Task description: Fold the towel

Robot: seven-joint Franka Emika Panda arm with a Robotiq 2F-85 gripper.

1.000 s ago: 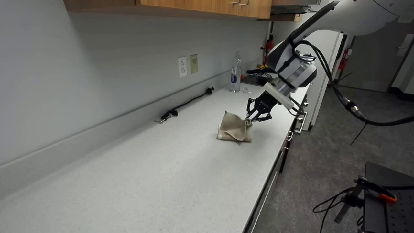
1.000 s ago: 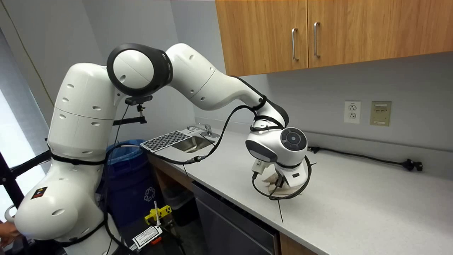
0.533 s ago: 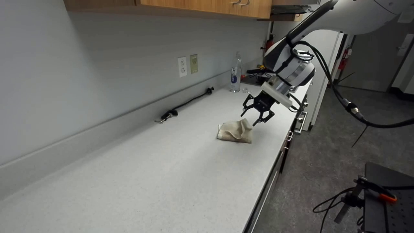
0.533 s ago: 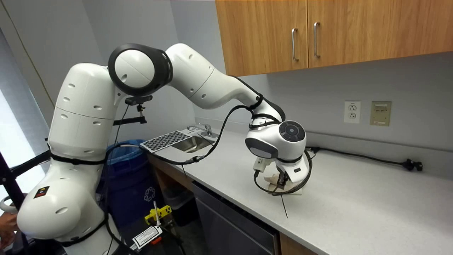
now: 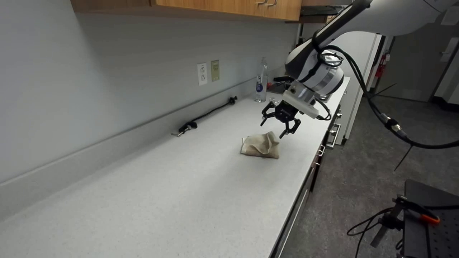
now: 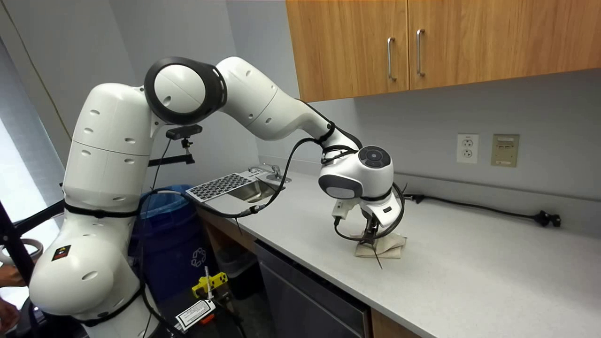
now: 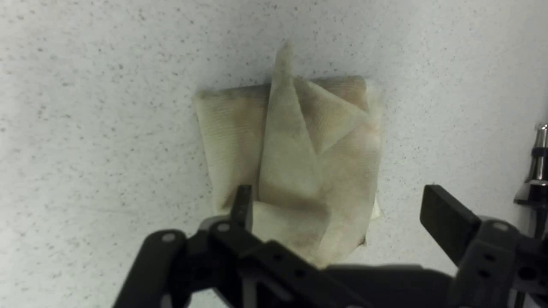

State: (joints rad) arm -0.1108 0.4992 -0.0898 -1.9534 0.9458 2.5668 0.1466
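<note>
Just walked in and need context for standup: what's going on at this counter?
A white, jointed robot arm is there to fold a small, cream-beige cloth towel. The towel lies on the white, speckled countertop, rumpled in uneven layers, with loose flaps on top. The arm's black, angular fingers are spread wide above the countertop, holding nothing. The fold doesn't look neat yet.

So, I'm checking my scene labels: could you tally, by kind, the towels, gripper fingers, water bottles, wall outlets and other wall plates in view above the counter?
Cream-beige towel: 1
Gripper fingers: 2
Clear water bottle: 1
White duplex wall outlet: 1
Beige wall plate: 1
Total: 6
</note>
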